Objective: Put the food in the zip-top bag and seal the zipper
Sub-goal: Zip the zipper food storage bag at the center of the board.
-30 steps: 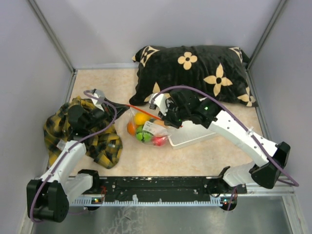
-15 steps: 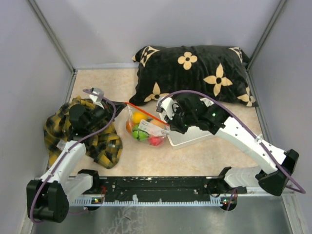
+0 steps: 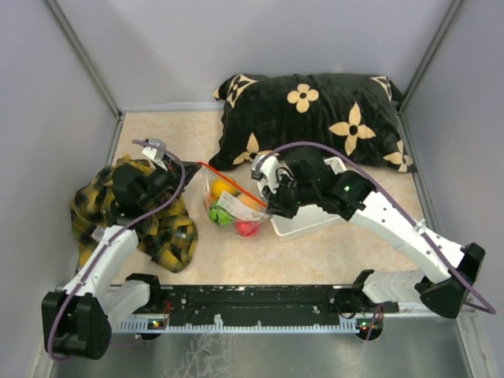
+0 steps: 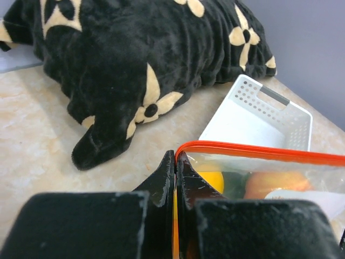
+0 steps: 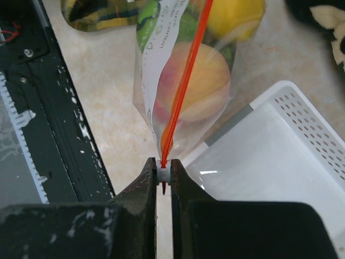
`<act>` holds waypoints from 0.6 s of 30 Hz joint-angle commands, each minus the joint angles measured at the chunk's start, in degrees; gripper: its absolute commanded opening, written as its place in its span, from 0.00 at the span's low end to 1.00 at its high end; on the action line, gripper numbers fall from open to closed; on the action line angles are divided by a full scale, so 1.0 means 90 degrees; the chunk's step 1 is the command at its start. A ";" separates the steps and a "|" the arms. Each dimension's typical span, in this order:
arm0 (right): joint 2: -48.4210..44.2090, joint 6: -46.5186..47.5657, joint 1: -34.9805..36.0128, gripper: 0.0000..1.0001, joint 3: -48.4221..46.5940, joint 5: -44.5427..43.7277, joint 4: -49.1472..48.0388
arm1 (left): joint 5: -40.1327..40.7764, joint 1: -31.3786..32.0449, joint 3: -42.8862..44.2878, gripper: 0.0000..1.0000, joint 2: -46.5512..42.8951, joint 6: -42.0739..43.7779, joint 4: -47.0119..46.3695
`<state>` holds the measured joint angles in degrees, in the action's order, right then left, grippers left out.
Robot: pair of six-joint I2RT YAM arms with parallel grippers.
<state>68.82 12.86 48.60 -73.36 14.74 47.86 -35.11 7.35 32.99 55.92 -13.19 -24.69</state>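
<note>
The clear zip-top bag (image 3: 230, 211) hangs between my two grippers with the toy fruits inside. Yellow (image 3: 221, 189), green (image 3: 217, 214) and red (image 3: 248, 228) ones show from above. The red-orange zipper (image 3: 232, 183) runs taut from my left gripper (image 3: 189, 168) to my right gripper (image 3: 269, 207). In the left wrist view the left gripper (image 4: 176, 159) is shut on the zipper's end (image 4: 259, 151). In the right wrist view the right gripper (image 5: 164, 171) is shut on the white slider of the zipper (image 5: 186, 81), with a peach fruit (image 5: 199, 81) behind it.
The white lattice basket (image 3: 311, 222) lies just right of the bag, under my right gripper. A black flowered pillow (image 3: 315, 118) fills the back. A yellow plaid cloth (image 3: 153, 220) lies at the left under my left arm.
My right gripper has moved slightly nearer, and the strip is still pulled straight. The bag and its fruits have shifted slightly. My left gripper has moved slightly back and to the left.
</note>
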 commanded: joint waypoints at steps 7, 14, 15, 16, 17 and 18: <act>0.0570 -0.0844 0.0813 0.00 -0.0091 0.1339 -0.1184 | 0.1997 -0.0102 0.0588 0.03 -0.0713 -0.0034 0.0996; 0.0904 -0.1308 0.1002 0.02 0.0164 0.1475 -0.1803 | 0.2298 0.0036 0.0567 0.07 -0.0577 0.0071 0.1137; 0.0892 -0.1358 0.0998 0.04 0.0222 0.1407 -0.1886 | 0.2223 0.0046 0.0537 0.08 -0.0483 0.0102 0.1099; 0.0876 -0.1398 0.0998 0.06 0.0272 0.1280 -0.1943 | 0.2095 0.0051 0.0483 0.08 -0.0386 0.0129 0.1017; 0.0849 -0.1441 0.1003 0.08 0.0324 0.1133 -0.2013 | 0.1892 0.0052 0.0406 0.09 -0.0286 0.0146 0.0873; 0.0820 -0.1476 0.1000 0.11 0.0374 0.0947 -0.2041 | 0.1790 0.0053 0.0326 0.10 -0.0193 0.0135 0.0720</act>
<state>77.58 2.72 56.75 -71.29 24.34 32.05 -19.55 7.94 35.99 51.72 -13.26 -13.96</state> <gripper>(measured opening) 0.076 0.085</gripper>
